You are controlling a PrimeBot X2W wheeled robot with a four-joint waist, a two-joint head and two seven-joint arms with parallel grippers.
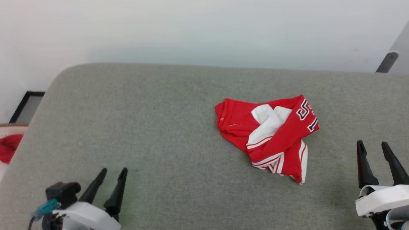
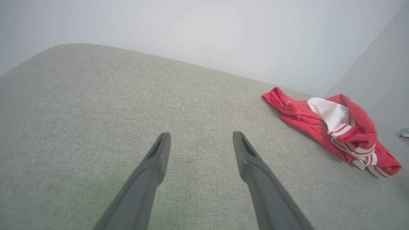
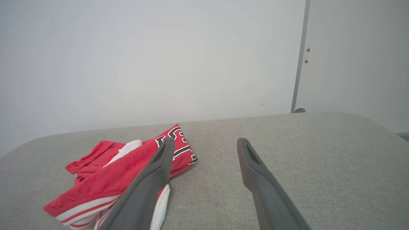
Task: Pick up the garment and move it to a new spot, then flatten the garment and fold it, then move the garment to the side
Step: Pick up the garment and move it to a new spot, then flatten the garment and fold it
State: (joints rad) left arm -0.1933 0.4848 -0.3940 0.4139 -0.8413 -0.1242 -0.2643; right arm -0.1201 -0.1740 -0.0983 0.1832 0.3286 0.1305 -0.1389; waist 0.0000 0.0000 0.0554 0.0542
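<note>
The garment (image 1: pixel 271 134) lies crumpled in a heap on the grey cushioned surface (image 1: pixel 159 127), right of centre: red cloth, a white sleeve folded over it, striped trim and part of the black lettering showing. It also shows at the right in the left wrist view (image 2: pixel 335 127) and at the lower left in the right wrist view (image 3: pixel 121 179). My left gripper (image 1: pixel 114 172) stands open at the lower left, far from the garment. My right gripper (image 1: pixel 373 146) is open at the lower right, just right of the garment, holding nothing.
A pale wall (image 1: pixel 204 28) runs behind the surface. At the left edge a small red cloth (image 1: pixel 8 148) lies off the surface, near a dark-framed panel (image 1: pixel 27 107). A grey bracket (image 1: pixel 388 62) juts in at the upper right.
</note>
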